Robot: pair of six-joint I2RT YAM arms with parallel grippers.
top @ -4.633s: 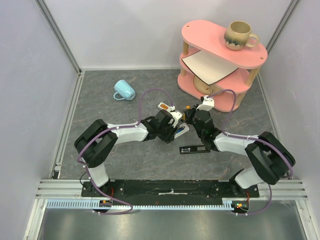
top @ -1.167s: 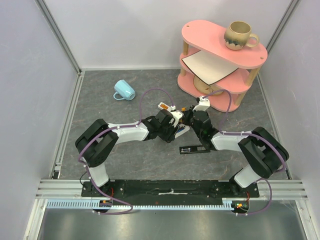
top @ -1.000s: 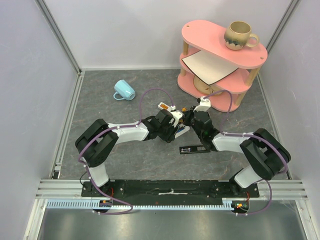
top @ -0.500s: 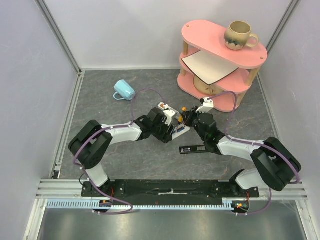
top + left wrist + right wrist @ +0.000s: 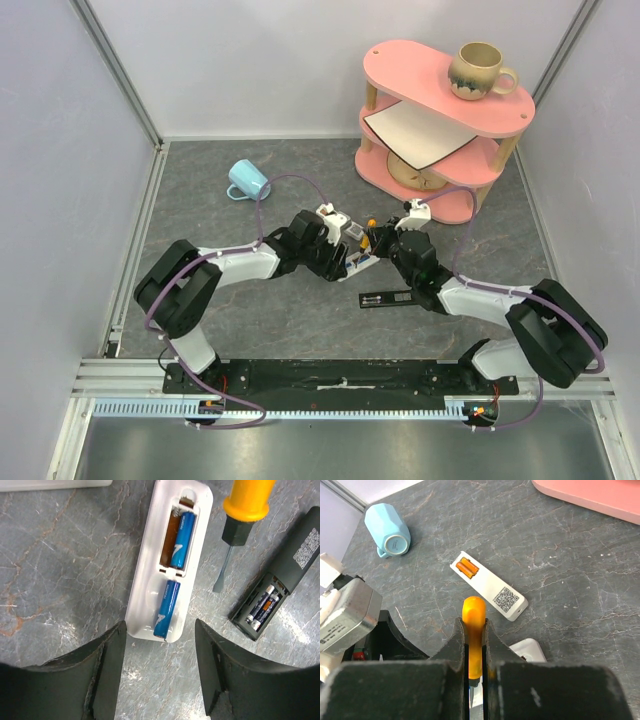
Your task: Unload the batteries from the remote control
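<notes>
The white remote lies face down with its bay open. One blue battery sits in the bay; a second blue battery lies loose on the remote's lower end. My left gripper is open just below that end, touching nothing. My right gripper is shut on the orange-handled screwdriver, whose shaft points down beside the white remote. A black remote to the right has its bay open with small dark and orange batteries. In the top view both grippers meet mid-table.
A second white remote with orange batteries lies farther back. A light blue mug lies on its side at back left. A pink tiered shelf with a mug stands at back right.
My left wrist has drawn back to the left, away from the white remote. My right gripper, still holding the screwdriver, has shifted slightly right and its elbow has swung outward.
</notes>
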